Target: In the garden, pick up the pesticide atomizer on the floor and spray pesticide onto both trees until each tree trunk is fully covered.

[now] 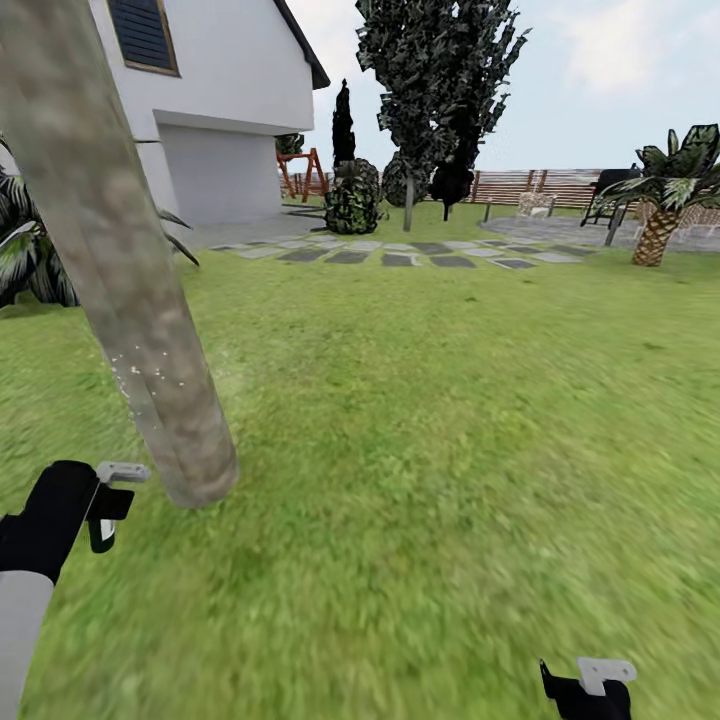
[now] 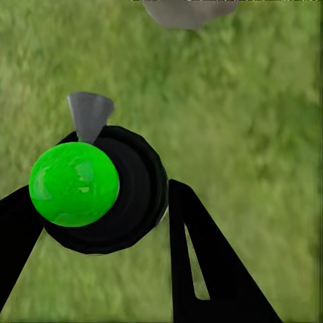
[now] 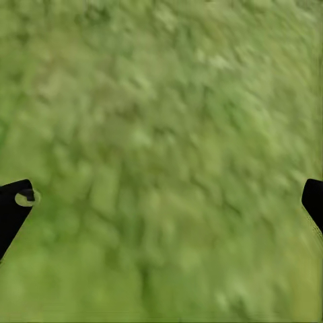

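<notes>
Pesticide atomizer (image 2: 114, 195): sitting clamped between the left hand's (image 2: 101, 222) fingers, close beside the trunk base, so its spray is reaching bark.
Tree trunk (image 1: 120, 270): carrying whitish pesticide (image 1: 150, 375) specks low down.
Right hand (image 3: 161, 202): hanging wide open, holding nothing, over lawn (image 1: 450, 450).

The left arm is pale grey along the forearm, turning to a rounded matte-black wrist near the tree trunk (image 1: 150, 330). The left hand (image 1: 103, 520) is black with a light grey bracket on top. Its fingers (image 2: 208, 269) are flat black wedges — one has a narrow slot. The right hand (image 1: 588, 690) looks the same — black body, grey bracket.
</notes>
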Controlling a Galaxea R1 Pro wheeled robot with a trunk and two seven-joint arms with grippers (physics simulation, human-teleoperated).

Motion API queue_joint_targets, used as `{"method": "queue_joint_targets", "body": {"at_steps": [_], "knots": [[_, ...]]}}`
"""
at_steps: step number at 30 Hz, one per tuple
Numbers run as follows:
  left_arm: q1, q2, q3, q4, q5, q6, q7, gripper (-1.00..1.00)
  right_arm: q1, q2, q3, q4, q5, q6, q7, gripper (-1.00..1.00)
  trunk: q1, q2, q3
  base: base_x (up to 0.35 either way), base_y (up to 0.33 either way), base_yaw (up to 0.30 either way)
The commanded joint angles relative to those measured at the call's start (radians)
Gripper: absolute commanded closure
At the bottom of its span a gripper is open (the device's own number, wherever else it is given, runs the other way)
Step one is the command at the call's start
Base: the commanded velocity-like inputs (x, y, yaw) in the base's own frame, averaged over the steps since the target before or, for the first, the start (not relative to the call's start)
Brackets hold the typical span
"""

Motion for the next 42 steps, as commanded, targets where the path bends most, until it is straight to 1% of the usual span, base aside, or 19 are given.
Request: {"method": "queue_joint_targets", "body": {"at_steps": [1,3,5,7,9,10,11,13,16,17,18,19,20,21,23,26,30,37,42], "knots": [[-0.001,0.0,0.002,0.007,-0.011,0.002,-0.01,1.0,-0.001,0.0,-0.008,0.001,0.005,-0.004,0.006,-1.0,0.0,0.0,-0.001,0.319,-0.028,0.005],[-0.001,0.0,0.003,0.024,-0.01,0.0,-0.01,1.0,-0.001,0.0,-0.008,0.001,0.005,-0.004,0.006,-1.0,0.0,0.0,-0.001,0.328,-0.014,0.05],[-0.001,0.0,0.003,0.05,-0.008,-0.019,-0.01,1.0,-0.001,0.0,-0.008,0.001,0.005,-0.004,0.006,-1.0,0.0,0.0,-0.001,0.334,-0.004,0.131],[-0.001,0.0,0.014,0.096,-0.006,-0.08,-0.008,1.0,-0.001,0.0,-0.008,0.001,0.005,-0.004,0.006,-1.0,0.0,0.0,-0.001,0.335,-0.001,0.214],[-0.001,0.0,0.046,0.128,-0.006,-0.122,-0.003,1.0,-0.001,0.0,-0.008,0.001,0.005,-0.004,0.006,-1.0,0.0,0.0,-0.001,0.336,0.0,0.259],[-0.001,0.0,0.08,0.142,-0.006,-0.138,0.01,1.0,-0.001,0.0,-0.008,0.001,0.005,-0.004,0.006,-1.0,0.0,0.0,-0.001,0.336,0.0,0.272],[-0.001,0.0,0.099,0.148,-0.006,-0.144,0.02,1.0,-0.001,0.0,-0.008,0.001,0.005,-0.004,0.006,-1.0,0.0,0.0,-0.001,0.336,0.0,0.275],[-0.001,-0.001,0.115,0.171,-0.007,-0.149,0.042,1.0,-0.001,0.0,-0.008,0.001,0.005,-0.004,0.006,-1.0,0.0,0.0,-0.001,0.334,0.0,0.277],[0.009,-0.016,0.121,0.238,-0.005,-0.158,0.111,1.0,-0.001,0.0,-0.008,0.001,0.005,-0.004,0.007,-1.0,0.0,0.0,-0.001,0.159,0.0,0.137],[0.025,-0.019,0.122,0.25,-0.003,-0.188,0.134,1.0,-0.001,0.0,-0.008,0.001,0.005,-0.004,0.007,-1.0,0.0,0.0,-0.001,0.035,0.0,0.028],[0.046,-0.024,0.124,0.26,0.011,-0.26,0.163,1.0,-0.001,0.001,-0.008,0.001,0.005,-0.004,0.007,-1.0,0.0,0.0,-0.001,0.014,0.0,0.012],[0.057,-0.031,0.125,0.267,0.024,-0.297,0.18,1.0,-0.001,0.001,-0.008,0.001,0.005,-0.004,0.007,-1.0,0.0,0.0,-0.001,0.009,0.0,0.007],[0.077,-0.051,0.136,0.293,0.064,-0.356,0.246,1.0,-0.001,0.002,-0.008,0.001,0.005,-0.004,0.007,-1.0,0.0,0.0,-0.001,0.003,0.0,0.002],[0.085,-0.065,0.142,0.308,0.09,-0.375,0.316,1.0,-0.001,0.002,-0.008,0.001,0.005,-0.004,0.007,-1.0,0.0,0.0,-0.001,0.001,0.0,0.001],[0.09,-0.073,0.145,0.319,0.115,-0.383,0.363,1.0,-0.001,0.002,-0.008,0.002,0.006,-0.004,0.007,-1.0,0.0,0.0,-0.001,0.0,0.0,0.0],[0.094,-0.095,0.145,0.331,0.156,-0.399,0.393,1.0,-0.001,0.002,-0.007,0.002,0.007,-0.004,0.007,-1.0,0.0,0.0,-0.001,0.0,0.0,0.0],[0.095,-0.118,0.145,0.323,0.158,-0.41,0.405,1.0,-0.001,0.002,-0.007,0.002,0.007,-0.004,0.007,-1.0,0.0,0.0,-0.001,0.124,-0.074,0.0],[0.095,-0.119,0.145,0.317,0.157,-0.406,0.409,1.0,-0.001,0.002,-0.007,0.002,0.007,-0.004,0.007,-1.0,0.0,0.0,-0.001,0.236,-0.16,0.0],[0.095,-0.133,0.144,0.312,0.16,-0.406,0.447,1.0,-0.001,0.002,-0.007,0.002,0.008,-0.004,0.007,-1.0,0.0,0.0,-0.001,0.24,-0.163,0.0]]}}
